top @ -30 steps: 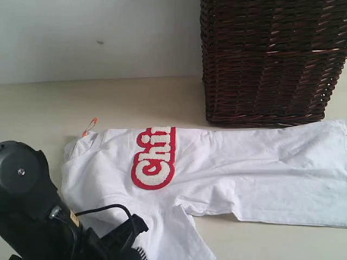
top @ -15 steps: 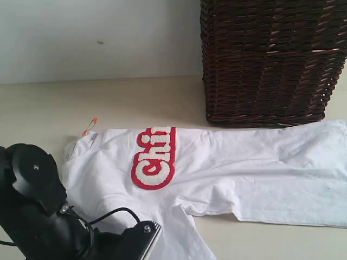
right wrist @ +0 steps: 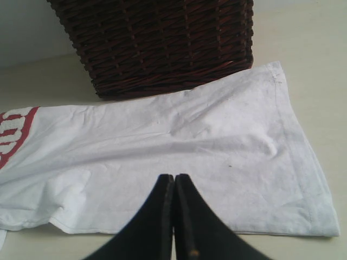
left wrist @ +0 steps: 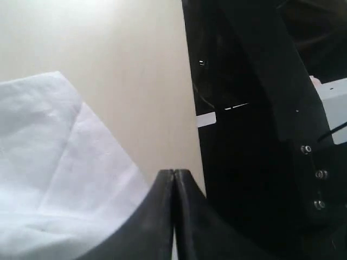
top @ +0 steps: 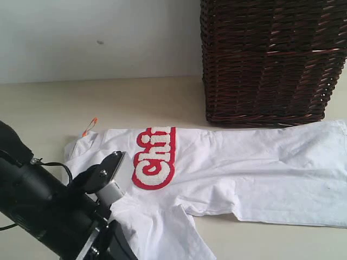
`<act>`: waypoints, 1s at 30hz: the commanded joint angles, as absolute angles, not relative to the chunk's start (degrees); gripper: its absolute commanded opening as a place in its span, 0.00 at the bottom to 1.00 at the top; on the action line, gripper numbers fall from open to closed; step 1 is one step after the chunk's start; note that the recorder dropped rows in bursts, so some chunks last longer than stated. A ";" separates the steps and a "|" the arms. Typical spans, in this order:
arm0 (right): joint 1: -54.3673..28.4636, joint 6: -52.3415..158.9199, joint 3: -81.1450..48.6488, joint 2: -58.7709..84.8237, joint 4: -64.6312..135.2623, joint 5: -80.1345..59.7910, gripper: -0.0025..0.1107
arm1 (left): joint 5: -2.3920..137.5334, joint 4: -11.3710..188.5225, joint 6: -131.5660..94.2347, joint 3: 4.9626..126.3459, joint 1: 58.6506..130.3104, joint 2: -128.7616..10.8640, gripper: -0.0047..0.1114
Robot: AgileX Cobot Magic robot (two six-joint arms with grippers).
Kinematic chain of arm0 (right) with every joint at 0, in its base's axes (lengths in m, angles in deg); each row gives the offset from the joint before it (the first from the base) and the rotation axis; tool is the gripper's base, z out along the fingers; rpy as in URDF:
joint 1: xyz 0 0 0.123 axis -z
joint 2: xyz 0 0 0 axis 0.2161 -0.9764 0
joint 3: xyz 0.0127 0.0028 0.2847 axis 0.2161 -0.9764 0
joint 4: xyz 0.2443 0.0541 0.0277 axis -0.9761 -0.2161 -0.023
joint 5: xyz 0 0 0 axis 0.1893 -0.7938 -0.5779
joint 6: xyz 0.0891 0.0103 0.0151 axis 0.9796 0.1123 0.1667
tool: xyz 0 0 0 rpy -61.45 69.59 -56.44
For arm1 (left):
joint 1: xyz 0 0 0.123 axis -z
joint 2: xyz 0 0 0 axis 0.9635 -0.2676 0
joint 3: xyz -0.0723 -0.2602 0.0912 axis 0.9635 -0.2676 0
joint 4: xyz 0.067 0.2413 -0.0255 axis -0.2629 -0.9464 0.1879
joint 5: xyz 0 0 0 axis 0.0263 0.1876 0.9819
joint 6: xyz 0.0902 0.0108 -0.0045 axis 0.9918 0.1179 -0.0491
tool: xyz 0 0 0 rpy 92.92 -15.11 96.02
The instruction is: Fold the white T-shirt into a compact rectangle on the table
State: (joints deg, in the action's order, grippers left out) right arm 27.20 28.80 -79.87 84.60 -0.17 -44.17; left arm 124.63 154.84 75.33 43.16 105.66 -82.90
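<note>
Shirt (top: 227,162) lies flat on the tabletop (top: 135,100) beside the basket (top: 271,59), already folded lengthwise, with the left tool (left wrist: 174,173), jaws together, over the loose sleeve (left wrist: 59,162), probably to tuck it in, and the right tool (right wrist: 174,177), also closed, above the hem (right wrist: 303,162) end.

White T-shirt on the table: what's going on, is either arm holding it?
Neither arm holds it. The white T-shirt lies flat on the table in front of the wicker basket, apparently folded once lengthwise, one sleeve sticking out on the near side. The left gripper hangs shut over an edge of the shirt; the right gripper hangs shut above the hem end. No cloth shows between either pair of jaws.
</note>
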 commanded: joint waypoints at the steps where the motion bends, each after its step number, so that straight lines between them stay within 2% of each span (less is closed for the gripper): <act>1: 27.13 28.62 -80.17 84.82 -0.36 -43.63 0.02 | 124.72 158.18 74.97 42.97 105.30 -82.52 0.04; 7: 27.13 28.62 -80.17 84.82 -0.36 -43.63 0.02 | 124.12 160.32 74.97 42.97 105.30 -82.52 0.04; 9: 27.13 28.62 -80.17 84.82 -0.36 -43.63 0.02 | 126.35 157.76 74.61 42.97 105.30 -82.52 0.07; 11: 27.13 28.62 -80.17 84.82 -0.36 -43.63 0.02 | 130.14 153.80 72.25 42.97 105.42 -82.52 0.14; 14: 27.13 28.62 -80.17 84.82 -0.36 -43.63 0.02 | 131.76 144.46 69.64 42.97 107.38 -82.52 0.29; 16: 27.13 28.62 -80.17 84.82 -0.36 -43.63 0.02 | 127.37 138.11 69.64 42.97 110.55 -82.52 0.39; 18: 27.13 28.62 -80.17 84.82 -0.36 -43.63 0.02 | 121.43 133.47 70.21 42.97 114.84 -82.52 0.44; 23: 27.13 28.62 -80.17 84.82 -0.36 -43.63 0.02 | 105.57 125.82 74.94 42.97 125.03 -82.61 0.45; 30: 27.13 28.62 -80.17 84.82 -0.36 -43.63 0.02 | 101.73 125.59 83.68 42.97 127.64 -83.82 0.45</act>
